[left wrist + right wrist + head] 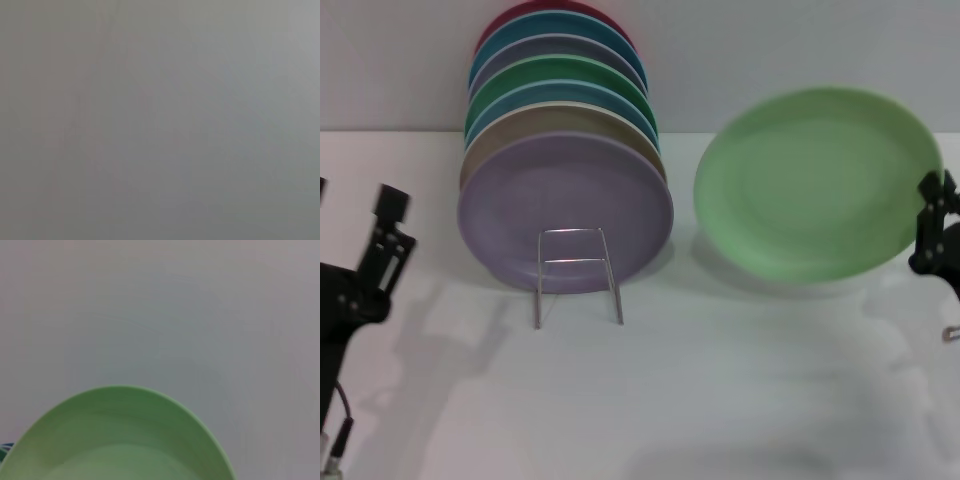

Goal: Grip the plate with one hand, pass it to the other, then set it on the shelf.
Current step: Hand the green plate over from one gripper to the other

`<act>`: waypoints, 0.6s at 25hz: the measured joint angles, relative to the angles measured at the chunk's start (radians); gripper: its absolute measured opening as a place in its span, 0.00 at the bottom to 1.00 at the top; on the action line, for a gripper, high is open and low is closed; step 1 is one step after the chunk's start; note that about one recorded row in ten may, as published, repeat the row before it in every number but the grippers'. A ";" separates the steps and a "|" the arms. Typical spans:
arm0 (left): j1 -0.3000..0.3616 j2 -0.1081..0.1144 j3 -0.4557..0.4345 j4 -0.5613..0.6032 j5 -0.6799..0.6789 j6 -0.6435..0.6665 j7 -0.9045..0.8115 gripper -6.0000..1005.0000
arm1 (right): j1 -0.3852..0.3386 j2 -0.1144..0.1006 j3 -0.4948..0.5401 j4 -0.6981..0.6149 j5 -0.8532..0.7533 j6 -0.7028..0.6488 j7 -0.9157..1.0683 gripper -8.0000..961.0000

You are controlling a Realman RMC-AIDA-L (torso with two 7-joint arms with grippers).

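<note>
The pale mint-green plate (817, 182) is held off the white table, tilted with its face toward me, at the right of the head view. My right gripper (932, 215) is shut on its right rim. The plate also fills the lower part of the right wrist view (117, 440). My left gripper (355, 215) is open and empty at the far left, well apart from the plate. The wire shelf (576, 275) stands left of centre. The left wrist view shows only a blank grey surface.
Several plates lean in a row on the shelf, with a lavender plate (565, 205) in front and a darker green one (560, 72) among those behind. A grey wall closes the back. The white table (720, 380) extends in front.
</note>
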 joint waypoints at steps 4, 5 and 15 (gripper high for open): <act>0.002 -0.002 0.065 -0.001 0.000 0.008 0.000 0.77 | 0.000 0.001 -0.052 -0.043 0.000 -0.045 0.028 0.03; 0.002 -0.003 0.082 -0.001 0.000 0.008 0.002 0.77 | 0.001 0.002 -0.085 -0.061 0.002 -0.074 0.039 0.03; 0.024 -0.007 0.176 -0.040 -0.001 -0.022 0.084 0.77 | -0.091 0.011 -0.181 0.014 0.010 -0.101 0.018 0.03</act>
